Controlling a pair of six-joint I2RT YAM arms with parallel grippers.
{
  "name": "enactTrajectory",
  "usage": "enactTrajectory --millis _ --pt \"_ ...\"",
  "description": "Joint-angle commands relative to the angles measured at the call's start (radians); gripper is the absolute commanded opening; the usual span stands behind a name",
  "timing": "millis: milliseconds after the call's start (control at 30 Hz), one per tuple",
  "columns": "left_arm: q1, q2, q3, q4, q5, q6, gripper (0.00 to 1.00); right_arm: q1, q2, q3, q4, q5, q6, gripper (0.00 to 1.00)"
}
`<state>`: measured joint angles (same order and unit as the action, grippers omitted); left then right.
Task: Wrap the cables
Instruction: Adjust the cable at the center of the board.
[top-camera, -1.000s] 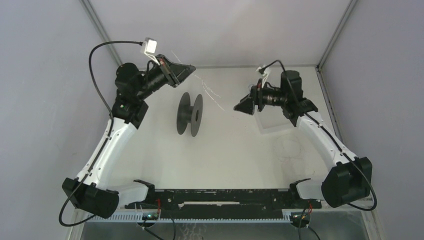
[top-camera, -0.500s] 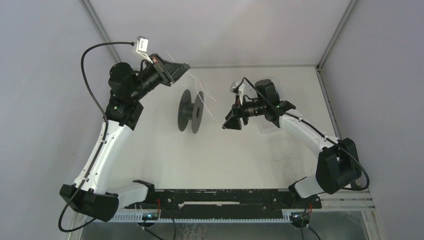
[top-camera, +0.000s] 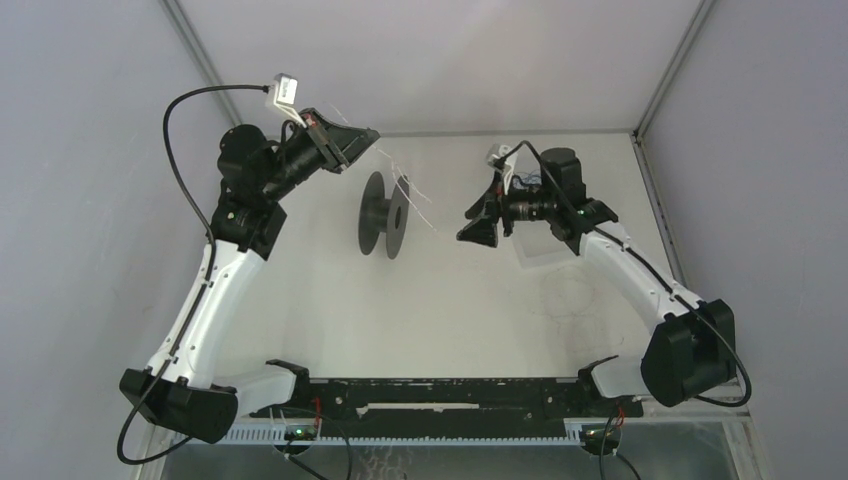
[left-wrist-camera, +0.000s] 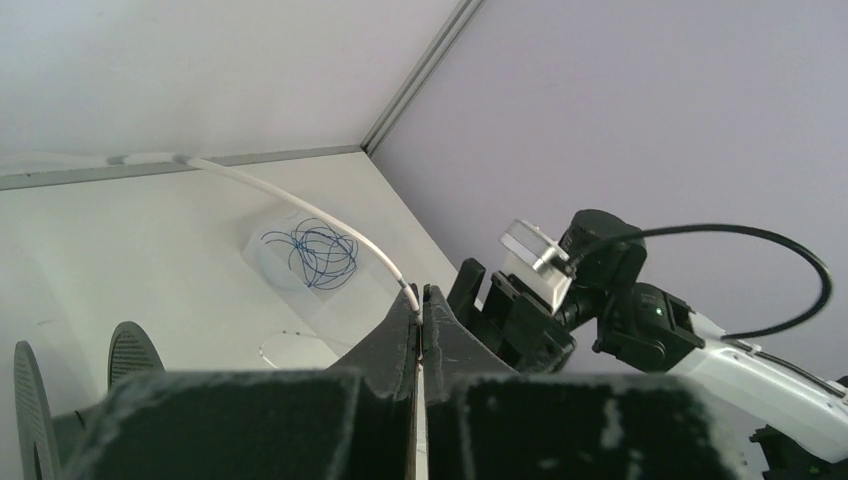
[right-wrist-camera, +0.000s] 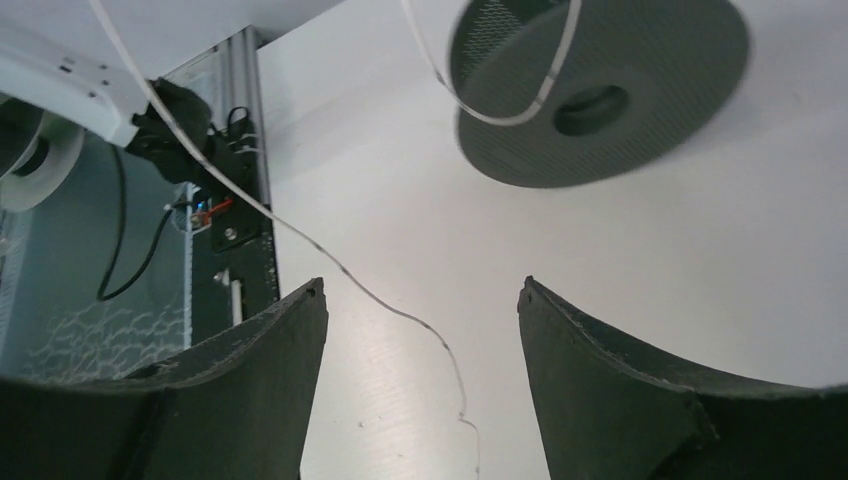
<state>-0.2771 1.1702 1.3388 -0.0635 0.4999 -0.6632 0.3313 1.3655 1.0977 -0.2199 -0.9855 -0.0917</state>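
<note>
Biggest worry here: the cable (left-wrist-camera: 300, 200) was super thin, and the left gripper (left-wrist-camera: 420, 305) had it pinched right at the fingertips, jaws fully closed on it. If that arm tugged harder, I'd guess the cord would slip out, or the loop hanging free near the black spool would swing about. The spool stood on its rims with nothing holding it, so a sideways pull could roll or tip it too. The right gripper (top-camera: 472, 226) was wide open and empty. In its wrist view 1 strand crossed the gap between the fingers, touching neither, so a close there could easily miss.

Pose-wise, in the top view the left arm was stretched out to about 11 o'clock of the table, with its gripper looking lifted above the spool and pointing toward 3 o'clock. The right arm bent in from 4 o'clock, with its gripper on the spool's 3 o'clock side, aimed at it. The cable ran from the left fingertips down through the air, clear of the spool, and trailed toward the right gripper.
</note>
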Motion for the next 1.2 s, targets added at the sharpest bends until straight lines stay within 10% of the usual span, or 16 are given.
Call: enactTrajectory --millis 0,233,433,933,1167 --pt "0.005 -0.024 0.005 0.03 -0.006 0.008 0.0 0.089 -0.029 0.04 0.03 -0.012 -0.032 0.78" --pt "0.004 -0.033 -0.007 0.039 -0.011 -0.001 0.0 0.213 0.035 0.101 -0.014 0.007 -0.086 0.73" --pt "0.036 -0.051 0.012 0.009 -0.058 0.02 0.0 0.146 0.064 0.109 -0.166 0.071 -0.164 0.0" --pt "0.477 -0.008 0.213 -0.075 -0.1 0.024 0.0 -0.516 -0.131 -0.044 -0.449 0.349 -0.291 0.02" --pt "0.282 -0.016 0.207 -0.068 -0.027 0.058 0.0 -0.326 -0.255 0.018 -0.491 0.261 -0.349 0.59"
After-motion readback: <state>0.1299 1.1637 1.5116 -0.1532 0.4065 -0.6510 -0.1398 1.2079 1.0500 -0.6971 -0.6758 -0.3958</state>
